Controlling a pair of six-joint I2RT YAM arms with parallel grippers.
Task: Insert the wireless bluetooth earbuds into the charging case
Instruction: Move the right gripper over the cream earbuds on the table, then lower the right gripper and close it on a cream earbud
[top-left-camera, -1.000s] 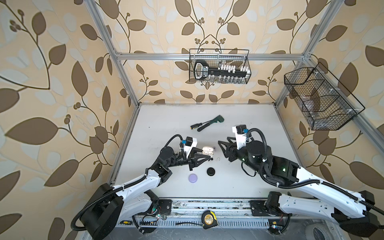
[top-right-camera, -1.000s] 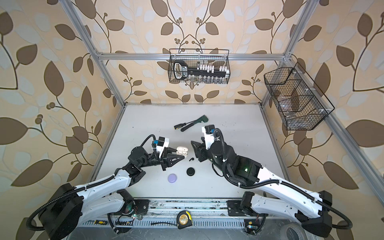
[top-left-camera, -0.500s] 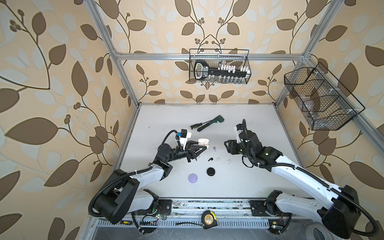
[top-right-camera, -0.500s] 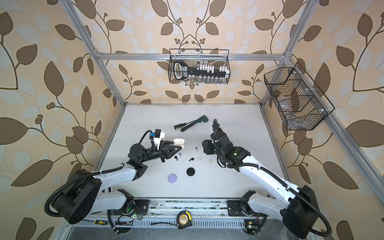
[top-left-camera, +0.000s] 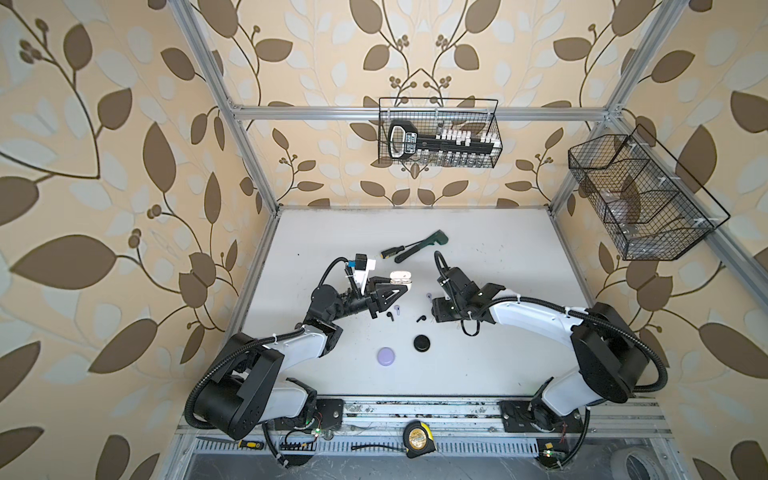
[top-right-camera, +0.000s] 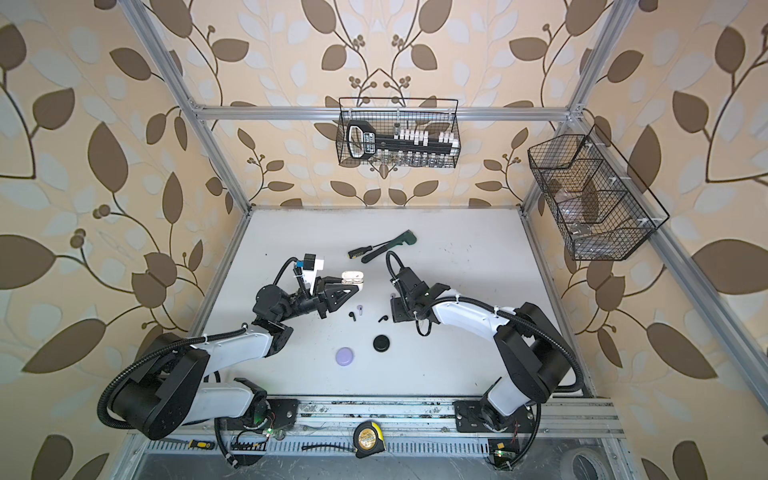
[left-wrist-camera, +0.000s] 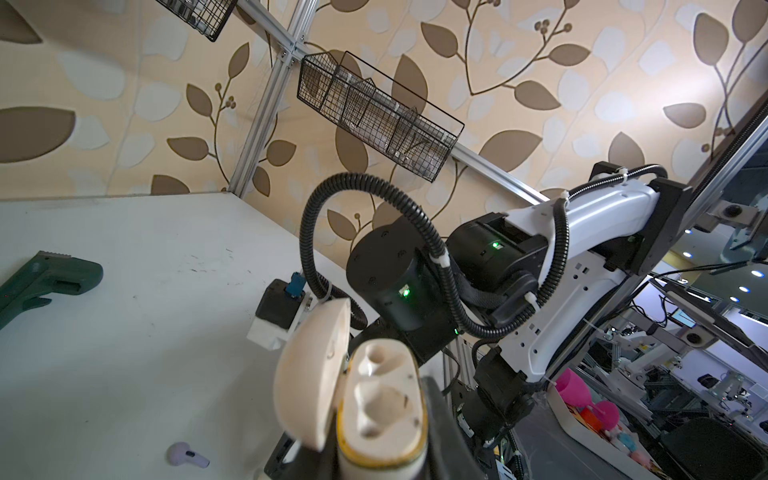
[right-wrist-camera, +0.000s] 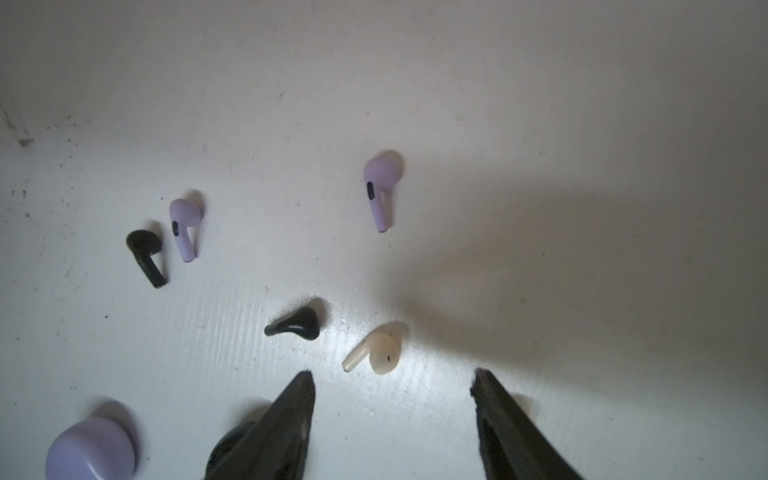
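My left gripper (top-left-camera: 395, 287) is shut on the cream charging case (left-wrist-camera: 382, 399), held off the table with its lid (left-wrist-camera: 311, 374) open and both sockets empty; the case shows in both top views (top-right-camera: 352, 277). My right gripper (right-wrist-camera: 391, 374) is open and points down at the table. A cream earbud (right-wrist-camera: 380, 351) lies just beyond its fingertips. Two black earbuds (right-wrist-camera: 297, 324) (right-wrist-camera: 145, 253) and two lilac earbuds (right-wrist-camera: 183, 224) (right-wrist-camera: 380, 183) lie loose further out. In a top view the right wrist (top-left-camera: 451, 297) hides its fingers.
A shut lilac case (top-left-camera: 386, 356) and a shut black case (top-left-camera: 422, 343) sit toward the front. A green wrench (top-left-camera: 422, 245) and a screwdriver (top-left-camera: 392, 251) lie at the back. Wire baskets (top-left-camera: 438, 139) (top-left-camera: 640, 199) hang on the walls.
The left gripper has carried the cream case a little toward the back. The right arm came lower and tipped its gripper down over the earbuds.
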